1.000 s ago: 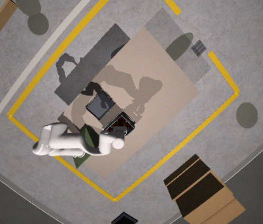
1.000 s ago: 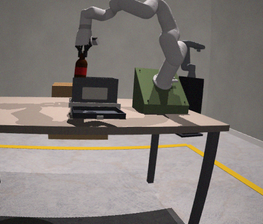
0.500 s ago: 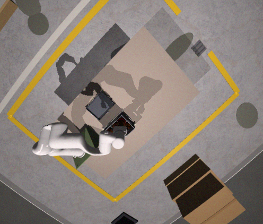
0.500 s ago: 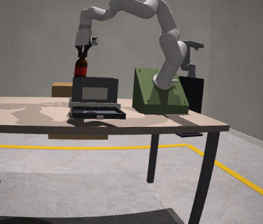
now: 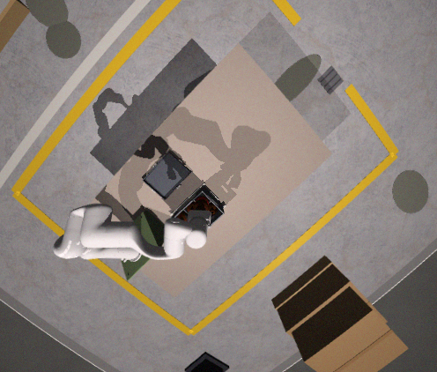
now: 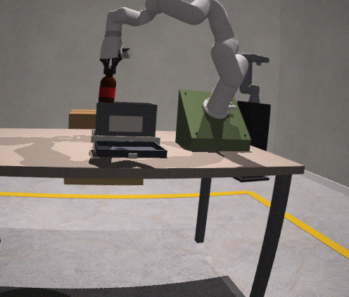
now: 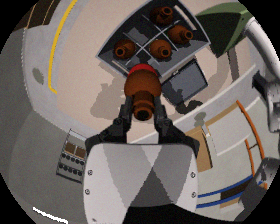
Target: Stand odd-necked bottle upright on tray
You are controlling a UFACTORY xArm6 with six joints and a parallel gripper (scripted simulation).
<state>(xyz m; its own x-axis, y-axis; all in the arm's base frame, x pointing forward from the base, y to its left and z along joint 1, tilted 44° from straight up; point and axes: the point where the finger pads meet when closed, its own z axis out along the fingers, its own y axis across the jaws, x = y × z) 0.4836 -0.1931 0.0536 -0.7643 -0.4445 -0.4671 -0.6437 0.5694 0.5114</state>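
- Nearest you in the exterior view, the dark tray (image 5: 165, 176) (image 6: 131, 152) (image 7: 186, 85) lies level by the counter's (image 5: 279, 154) (image 6: 65, 172) (image 7: 78, 60) near edge.
- Just behind it you have the grey crate (image 5: 212, 197) (image 6: 101, 119) (image 7: 122, 30), pale panel facing you; four brown bottles (image 7: 161, 49) stand inside.
- Your gripper (image 5: 200, 217) (image 6: 110, 70) (image 7: 143, 103) points down, jaws closed on the neck of the fifth bottle (image 6: 107, 86) (image 7: 142, 87), which hangs nearly upright; the crate hides its base from you.
- Its label is red; you can't make out any writing.
- Your arm (image 5: 112, 234) (image 6: 223, 63) arches high from the green wedge (image 5: 136, 266) (image 6: 188, 119) (image 7: 221, 25) toward the counter's left side.
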